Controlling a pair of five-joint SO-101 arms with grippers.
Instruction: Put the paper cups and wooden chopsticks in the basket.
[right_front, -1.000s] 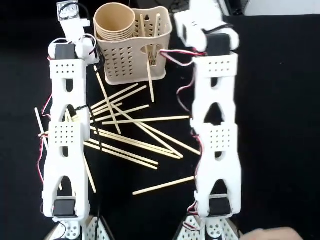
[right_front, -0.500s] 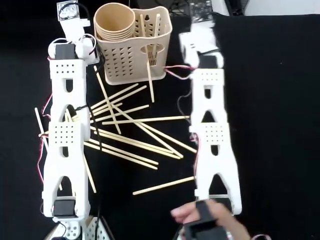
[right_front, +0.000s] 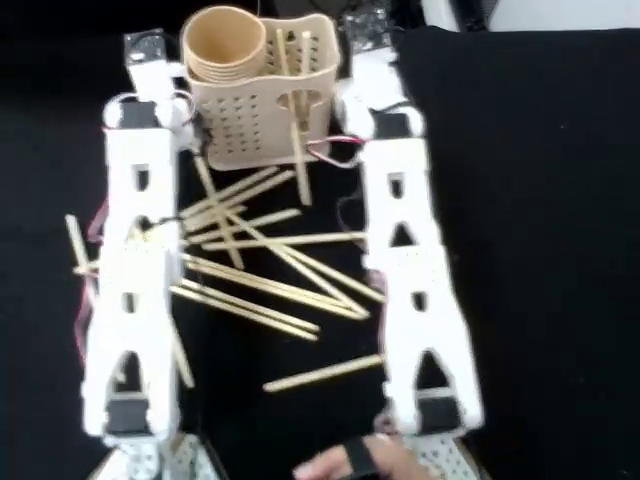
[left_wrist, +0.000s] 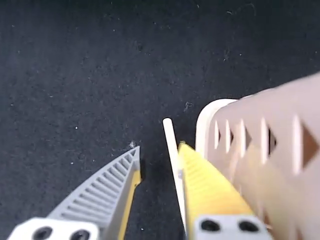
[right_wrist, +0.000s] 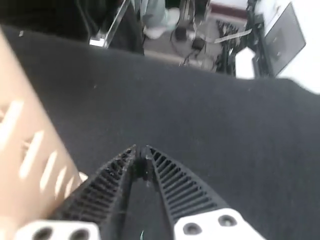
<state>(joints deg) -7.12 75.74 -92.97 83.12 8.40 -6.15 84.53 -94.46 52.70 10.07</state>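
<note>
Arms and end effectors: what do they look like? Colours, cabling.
Left arm and right arm: white links with cut-outs, black servos, red cables alongside. Left end effector: one grey ribbed finger, one yellow. Right end effector: black ribbed fingers on white mounts.

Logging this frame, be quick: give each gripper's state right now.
Left gripper: open, with a chopstick alongside one finger, not clamped.
Right gripper: shut, holding nothing.
</note>
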